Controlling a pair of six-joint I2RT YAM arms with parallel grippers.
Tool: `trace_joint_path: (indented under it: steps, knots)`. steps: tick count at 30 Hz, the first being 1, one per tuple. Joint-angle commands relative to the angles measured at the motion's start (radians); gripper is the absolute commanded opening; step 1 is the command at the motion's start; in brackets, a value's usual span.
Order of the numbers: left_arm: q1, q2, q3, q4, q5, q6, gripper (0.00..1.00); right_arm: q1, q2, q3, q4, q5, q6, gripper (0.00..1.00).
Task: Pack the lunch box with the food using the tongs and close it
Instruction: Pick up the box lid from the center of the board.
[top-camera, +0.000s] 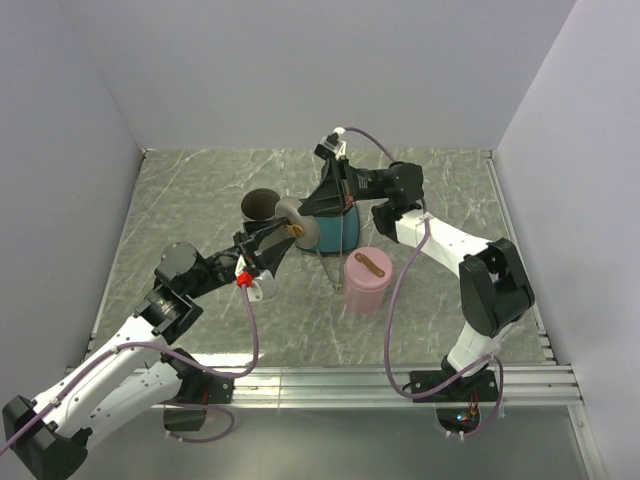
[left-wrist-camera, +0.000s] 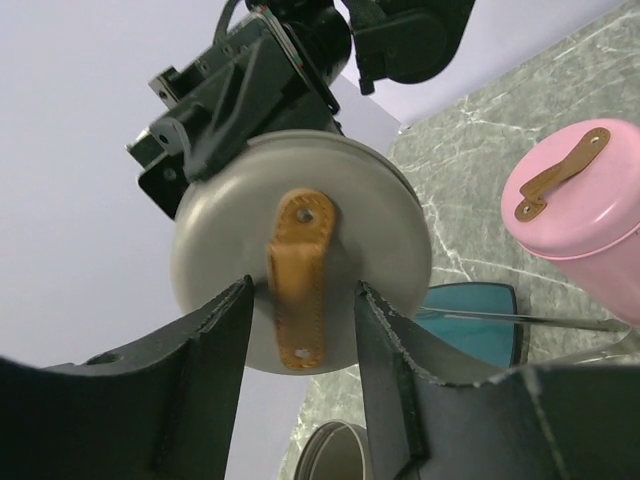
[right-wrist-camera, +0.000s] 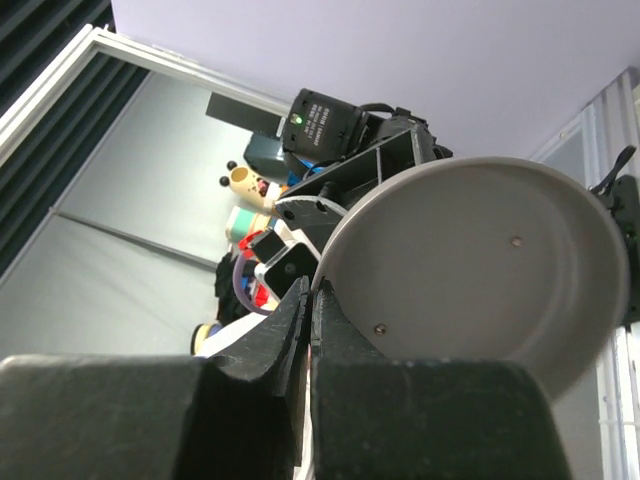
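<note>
Grey lid (left-wrist-camera: 300, 215) — tan strap (left-wrist-camera: 299, 245) between parted pincer (left-wrist-camera: 303, 292) fingers (left-wrist-camera: 215, 365), seemingly untouched

Robotics lab cell: blank walls (top-camera: 300, 70), marbled table (top-camera: 190, 200), aluminium rails (top-camera: 330, 381).

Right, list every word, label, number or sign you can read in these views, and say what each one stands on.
None: no view shows text that can be read.
grey lid and its tan strap: plain, no marking.
pink tin: plain, no label.
coloured clutter in the background of the right wrist view: any print on it is too small and blurred to read.
</note>
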Motion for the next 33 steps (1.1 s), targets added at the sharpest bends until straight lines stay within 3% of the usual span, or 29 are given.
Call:
trace_joint_path:
  steps: [1, 10, 19, 20, 22, 23, 25, 26, 29, 33]
  knots:
    - [-0.009, -0.006, -0.002, 0.049, -0.031, 0.010, 0.50, 0.030, -0.037, -0.014, 0.046, 0.012, -0.017, 0.00]
    - [-0.021, -0.006, -0.013, 0.058, -0.039, 0.028, 0.35, 0.044, -0.040, -0.012, 0.040, 0.018, -0.012, 0.00]
    - [-0.034, -0.006, -0.007, 0.034, -0.042, 0.011, 0.07, 0.042, -0.033, -0.016, 0.063, 0.020, 0.013, 0.00]
    - [-0.035, -0.007, -0.005, 0.029, -0.039, -0.003, 0.01, 0.042, -0.036, -0.016, 0.031, 0.018, -0.010, 0.00]
    - [-0.037, -0.012, 0.001, 0.022, -0.037, -0.033, 0.01, 0.033, -0.042, -0.011, -0.039, 0.009, -0.056, 0.00]
    - [-0.037, -0.012, 0.007, -0.001, -0.039, -0.071, 0.01, 0.031, -0.048, -0.005, -0.158, 0.004, -0.131, 0.00]
    - [-0.037, -0.009, 0.032, -0.031, -0.046, -0.110, 0.01, 0.027, -0.052, 0.029, -0.291, -0.020, -0.222, 0.18]
    - [-0.035, -0.006, 0.041, -0.067, -0.058, -0.139, 0.01, 0.018, -0.056, 0.043, -0.422, -0.026, -0.315, 0.36]
    - [-0.037, -0.007, 0.078, -0.130, -0.077, -0.170, 0.01, -0.014, -0.062, 0.073, -0.540, -0.028, -0.407, 0.56]
    - [-0.037, -0.003, 0.160, -0.303, -0.121, -0.245, 0.00, -0.091, -0.066, 0.107, -0.701, -0.002, -0.526, 0.73]
